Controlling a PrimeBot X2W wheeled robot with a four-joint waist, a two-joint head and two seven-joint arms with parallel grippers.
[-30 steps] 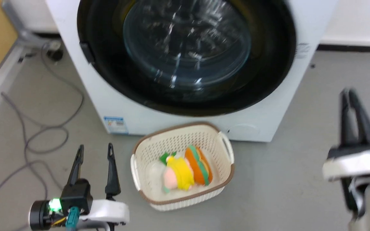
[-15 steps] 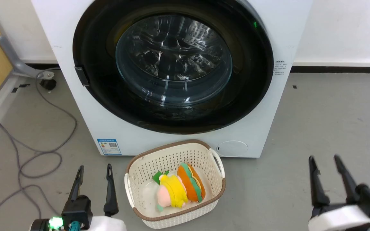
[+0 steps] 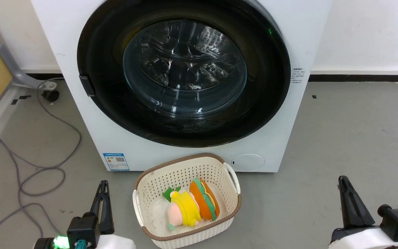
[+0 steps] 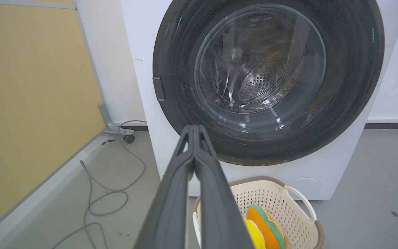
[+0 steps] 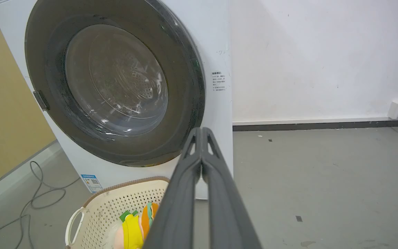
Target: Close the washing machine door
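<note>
- Washing machine door (image 3: 185, 74), round, black-rimmed glass, is lying flush in the white washing machine (image 3: 81, 117).
- Left gripper (image 4: 193, 128) and right gripper (image 5: 202, 129) are hovering near, fingers together, empty.

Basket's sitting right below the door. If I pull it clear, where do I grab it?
Take the white loop handle on the basket end nearest the right gripper, coming from the right and above. It stands out from that end, leaving a finger gap; open the shut gripper first.
</note>
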